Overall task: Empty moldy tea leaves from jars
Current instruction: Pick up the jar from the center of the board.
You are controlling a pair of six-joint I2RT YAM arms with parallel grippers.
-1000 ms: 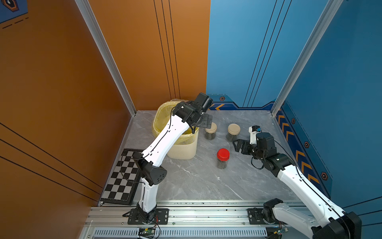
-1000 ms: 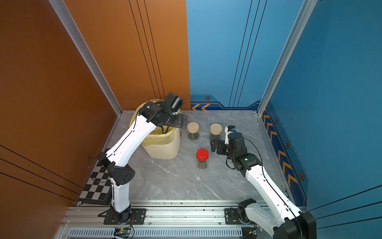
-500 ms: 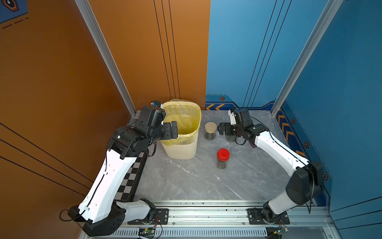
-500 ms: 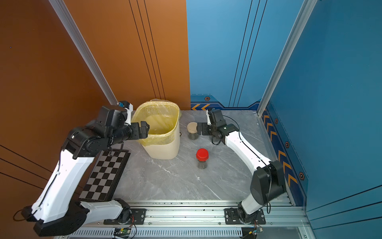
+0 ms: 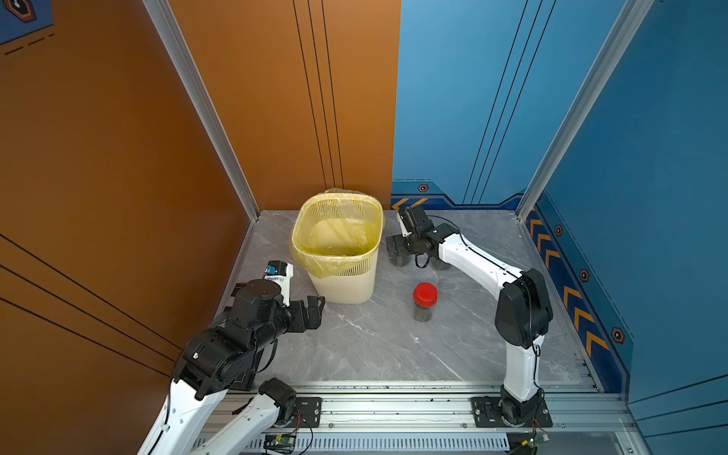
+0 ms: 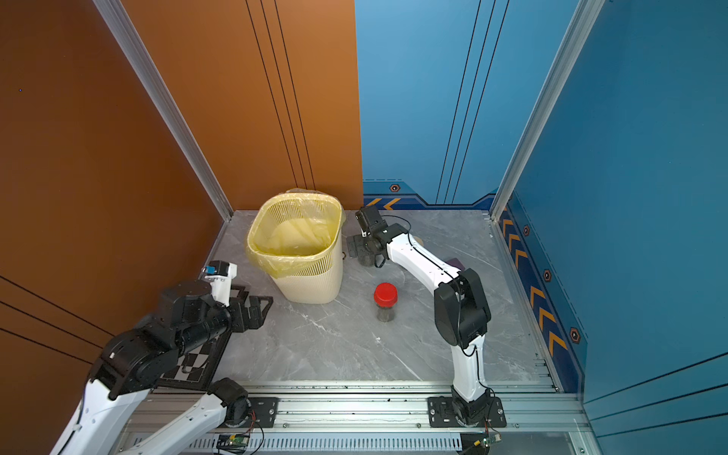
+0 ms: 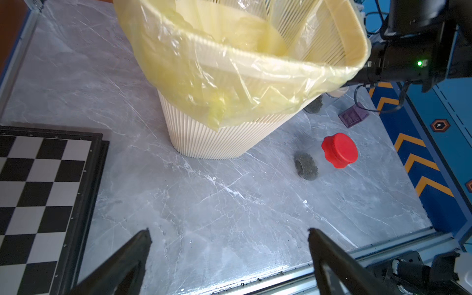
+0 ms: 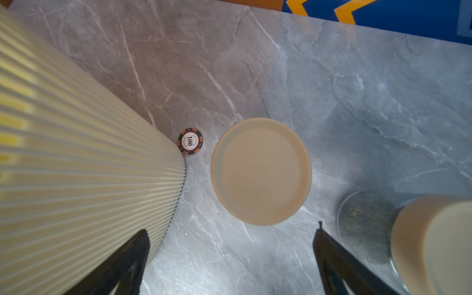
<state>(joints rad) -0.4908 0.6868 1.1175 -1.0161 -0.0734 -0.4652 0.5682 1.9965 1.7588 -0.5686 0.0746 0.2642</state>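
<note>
Three glass jars stand right of the bin. The red-lidded jar stands alone nearer the front, dark tea leaves in its bottom. My right gripper hangs open just above a beige-lidded jar beside the bin, nothing between its fingers. The second beige-lidded jar stands close by, with tea leaves showing through the glass; my right arm mostly hides it in both top views. My left gripper is open and empty, raised at the front left of the bin.
The cream slatted bin with a yellow bag stands at the back left. A chessboard lies under my left arm. A poker chip lies against the bin's foot. A purple block lies behind the red-lidded jar.
My left arm has pulled back from the bin to the front left. My right arm has swung left and now hovers over the beige-lidded jar nearest the bin. Both grippers stayed open.
</note>
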